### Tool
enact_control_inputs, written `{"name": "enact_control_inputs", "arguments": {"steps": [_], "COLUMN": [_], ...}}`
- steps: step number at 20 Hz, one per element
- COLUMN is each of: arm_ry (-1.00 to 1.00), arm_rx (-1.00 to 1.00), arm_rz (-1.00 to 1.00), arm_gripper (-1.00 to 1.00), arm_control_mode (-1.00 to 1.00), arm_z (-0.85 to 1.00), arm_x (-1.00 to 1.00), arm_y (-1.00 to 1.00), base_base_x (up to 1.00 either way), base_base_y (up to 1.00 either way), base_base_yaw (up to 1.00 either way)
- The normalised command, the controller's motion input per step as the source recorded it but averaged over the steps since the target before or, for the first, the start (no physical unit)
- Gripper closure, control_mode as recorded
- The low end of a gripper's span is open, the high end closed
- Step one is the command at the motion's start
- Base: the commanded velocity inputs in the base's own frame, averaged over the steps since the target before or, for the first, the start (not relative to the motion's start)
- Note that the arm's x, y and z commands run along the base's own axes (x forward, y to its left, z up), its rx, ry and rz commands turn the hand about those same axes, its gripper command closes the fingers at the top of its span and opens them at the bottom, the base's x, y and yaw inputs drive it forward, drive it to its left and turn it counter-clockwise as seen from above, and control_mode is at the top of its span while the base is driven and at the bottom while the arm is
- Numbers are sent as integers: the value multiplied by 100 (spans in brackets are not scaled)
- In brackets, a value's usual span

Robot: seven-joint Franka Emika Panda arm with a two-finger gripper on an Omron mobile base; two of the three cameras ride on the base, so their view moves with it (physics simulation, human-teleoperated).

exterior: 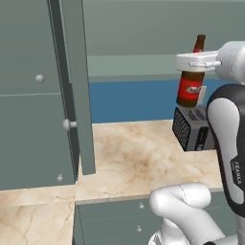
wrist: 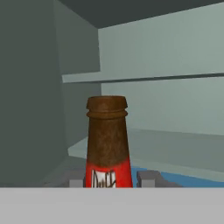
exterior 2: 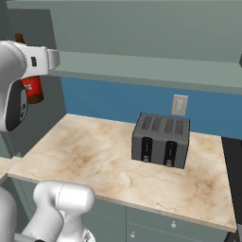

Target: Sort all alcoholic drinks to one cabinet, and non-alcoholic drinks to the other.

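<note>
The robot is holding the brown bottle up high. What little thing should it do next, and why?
Probably carry the beer bottle forward toward the cabinet shelf ahead. The pincer is shut on the bottle, holding it upright in the air above the counter, and the cabinet door stands open. The hand view looks over the bottle's neck at the open shelf, so easing it in looks like the next step.

Flat even rendered light, moderately bright, no clear source. No visible shadow beside the toaster (exterior 2: 161, 146) on the surface (exterior 2: 94, 156). No glare. Hand view dimmer, cabinet (wrist: 30, 87) interior dark grey; bottle (wrist: 107, 140) neck slightly soft, pixelated.
</note>
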Motion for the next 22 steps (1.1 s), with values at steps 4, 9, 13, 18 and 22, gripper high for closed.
{"name": "enact_control_inputs", "arguments": {"steps": [4,9,13,18,22], "arm_ry": [-14,-13,-10,-4,0], "arm_rx": [0,0,0,0,0], "arm_rz": [0,0,0,0,0], "arm_gripper": [100,100,100,100,100], "arm_control_mode": [-100,-100,-100,-100,-100], "arm_z": [3,0,0,0,0], "arm_x": [32,52,55,53,69], "arm_y": [32,28,19,8,7], "base_base_x": [0,0,0,0,0], "base_base_y": [0,0,0,0,0], "base_base_yaw": [0,0,0,0,0]}}
